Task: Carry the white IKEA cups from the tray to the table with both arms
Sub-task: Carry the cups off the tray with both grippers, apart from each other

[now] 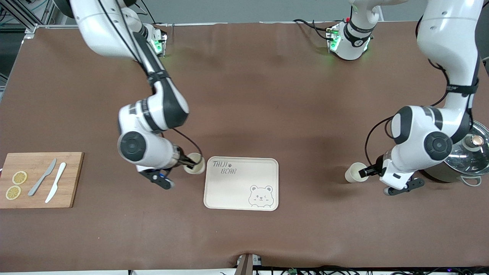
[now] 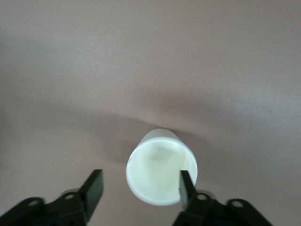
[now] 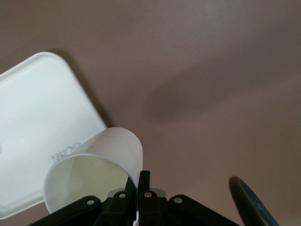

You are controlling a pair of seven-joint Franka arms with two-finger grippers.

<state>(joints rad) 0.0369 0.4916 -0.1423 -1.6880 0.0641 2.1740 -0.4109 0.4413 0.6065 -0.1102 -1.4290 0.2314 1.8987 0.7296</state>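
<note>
Seemingly light, thin-walled, slippery: right gripper (image 1: 190, 166) pinches one cup's (image 1: 196, 162) rim beside the tray (image 1: 241, 183); left gripper (image 1: 366, 171) stands spread around the other cup (image 1: 355, 172).

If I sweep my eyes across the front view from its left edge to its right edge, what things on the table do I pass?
Cutting board → cup pinched by the right gripper → tray → cup at the open left gripper → pot.

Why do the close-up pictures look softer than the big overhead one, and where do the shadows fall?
Front view: even light, sharp, with soft arm shadows on the table. Left wrist view: the cup is hazy and overbright, its shadow spreading on the table; the left tool is a dark blur. Right wrist view: the tray glares white; the right tool pinches the other cup's rim.
</note>
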